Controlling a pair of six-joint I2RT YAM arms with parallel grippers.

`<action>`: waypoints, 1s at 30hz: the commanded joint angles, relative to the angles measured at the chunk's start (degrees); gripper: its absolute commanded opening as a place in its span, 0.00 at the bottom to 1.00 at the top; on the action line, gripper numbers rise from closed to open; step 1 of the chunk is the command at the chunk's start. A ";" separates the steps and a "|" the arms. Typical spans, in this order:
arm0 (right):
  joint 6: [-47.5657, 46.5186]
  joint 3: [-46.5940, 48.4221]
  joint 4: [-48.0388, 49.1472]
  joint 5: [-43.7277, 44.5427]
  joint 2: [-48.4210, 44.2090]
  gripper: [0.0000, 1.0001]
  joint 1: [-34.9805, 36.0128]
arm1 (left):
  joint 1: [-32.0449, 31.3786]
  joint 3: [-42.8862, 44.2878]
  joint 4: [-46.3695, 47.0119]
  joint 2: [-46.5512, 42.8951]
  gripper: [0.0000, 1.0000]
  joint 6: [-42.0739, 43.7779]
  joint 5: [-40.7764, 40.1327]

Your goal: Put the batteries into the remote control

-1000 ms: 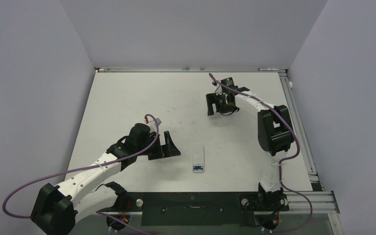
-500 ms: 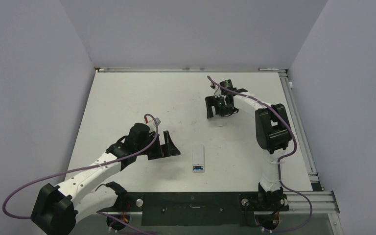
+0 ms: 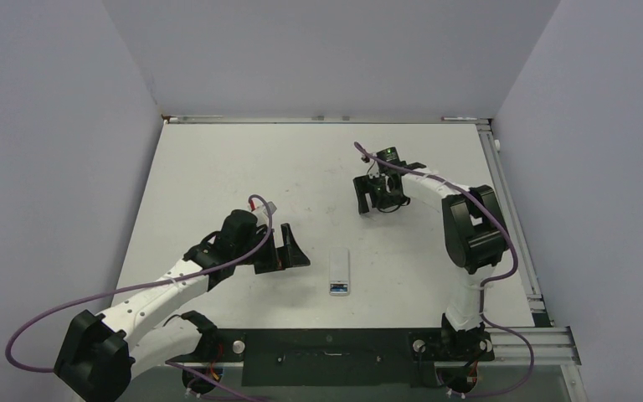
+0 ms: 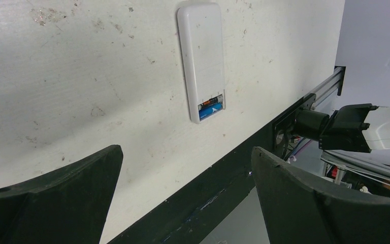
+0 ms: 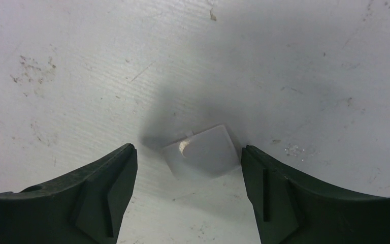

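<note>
The white remote control (image 3: 340,270) lies back-up on the table, right of my left gripper (image 3: 290,250). Its battery bay at the near end is uncovered, and a blue battery (image 4: 212,109) lies in it; whether the dark sliver beside it is the other battery is unclear. My left gripper (image 4: 185,152) hangs open and empty, short of the remote control (image 4: 201,53). Further back, my right gripper (image 3: 380,204) points down at the table. In its wrist view the right gripper (image 5: 188,155) is open astride a small white square plastic piece (image 5: 203,153) that lies flat.
A black rail (image 3: 326,345) with both arm bases runs along the near table edge. An aluminium rail (image 3: 515,226) borders the right side. Grey walls close in the left, back and right. The tabletop (image 5: 81,61) is scuffed white.
My right gripper has come slightly nearer and lower over the white square piece, and its jaws have narrowed a little. The left arm and the remote have not moved.
</note>
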 commanded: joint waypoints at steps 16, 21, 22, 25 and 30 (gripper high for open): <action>1.21 -5.43 -1.55 7.29 -4.77 0.67 3.28 | 0.38 -0.35 5.06 0.35 0.96 -1.55 2.28; 1.16 -5.34 -1.88 8.66 -4.54 0.61 3.59 | 0.38 -0.35 5.29 0.58 0.96 -1.66 2.43; 1.15 -5.28 -1.95 8.91 -4.54 0.61 3.59 | 0.38 -0.33 5.29 0.60 0.96 -1.65 2.46; 0.98 -5.29 -2.18 9.30 -4.46 0.58 3.68 | 0.38 -0.39 5.37 0.67 0.96 -1.64 2.43; 0.88 -5.22 -2.37 9.76 -4.41 0.53 3.92 | 0.38 -0.47 5.55 0.80 0.96 -1.76 2.45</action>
